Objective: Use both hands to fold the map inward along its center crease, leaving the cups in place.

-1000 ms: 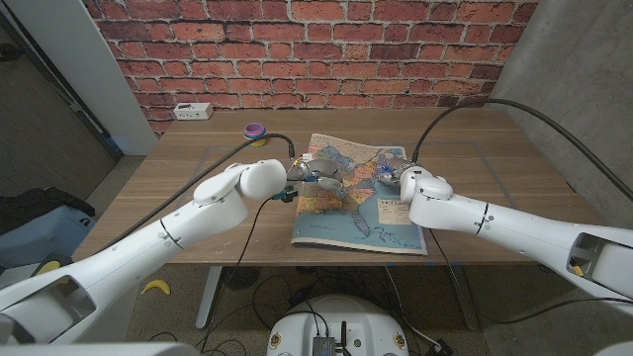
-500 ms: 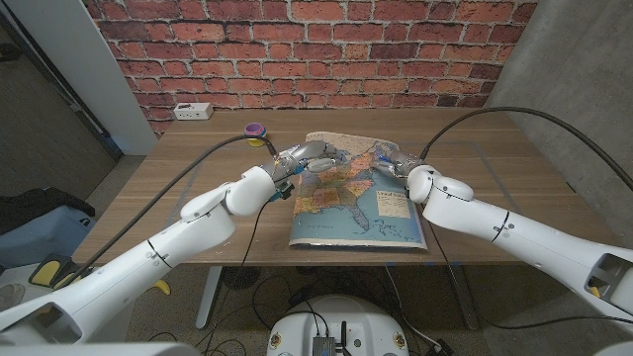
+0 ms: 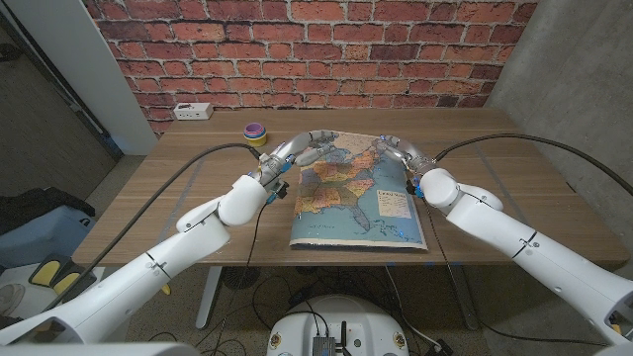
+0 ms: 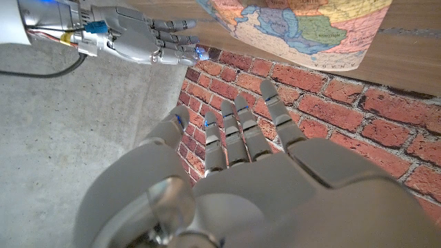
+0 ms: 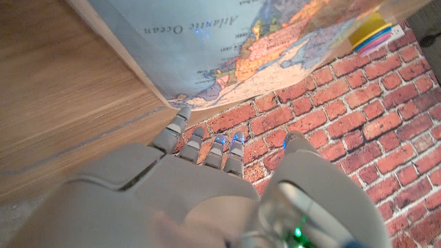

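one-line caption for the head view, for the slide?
Both hands, left and right, reach the map's far edge.

From the head we look down over both arms at the surface (image 3: 178, 198) and the brick wall (image 3: 316, 49) behind it. Each wrist camera sits close behind its own robot hand, turned upside down. All three views share the map (image 3: 361, 198) (image 4: 303, 27) (image 5: 227, 41) and the bricks.
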